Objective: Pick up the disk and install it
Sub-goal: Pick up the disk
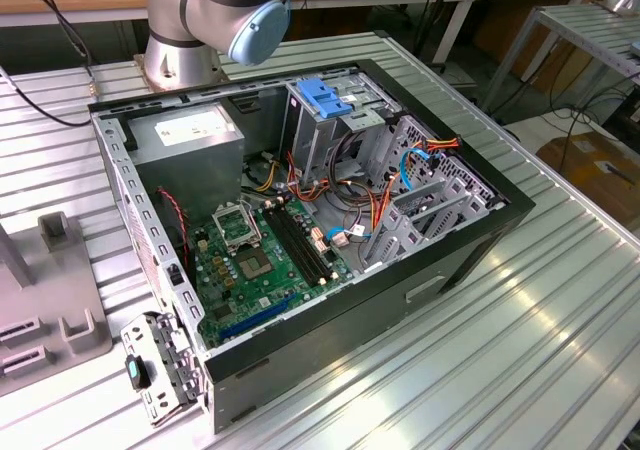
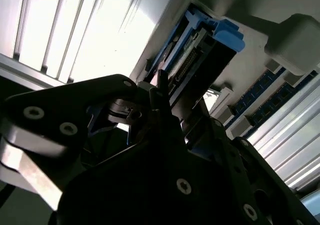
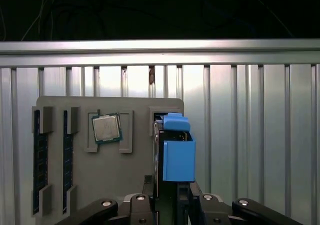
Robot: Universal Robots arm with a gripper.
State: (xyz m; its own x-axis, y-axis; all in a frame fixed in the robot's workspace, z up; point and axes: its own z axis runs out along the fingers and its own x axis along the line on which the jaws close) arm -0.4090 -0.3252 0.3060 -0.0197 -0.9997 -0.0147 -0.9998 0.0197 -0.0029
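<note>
First wrist view is showing me the black two-fingered gripper [image 3: 171, 186] nearest the lens; its jaws are pressing narrowly against both flat sides of the rectangular, blue-framed metal disk [image 3: 178, 157], which is standing on edge between them; just beyond, the disk's far end is still sitting in its slot in the flat grey plastic tray [image 3: 115, 180]; a square green-edged processor chip [image 3: 106, 128] and dark blue memory sticks [image 3: 37, 160] are lying in the tray's other recesses; the ribbed aluminium table [image 3: 250, 135] is stretching behind.
</note>
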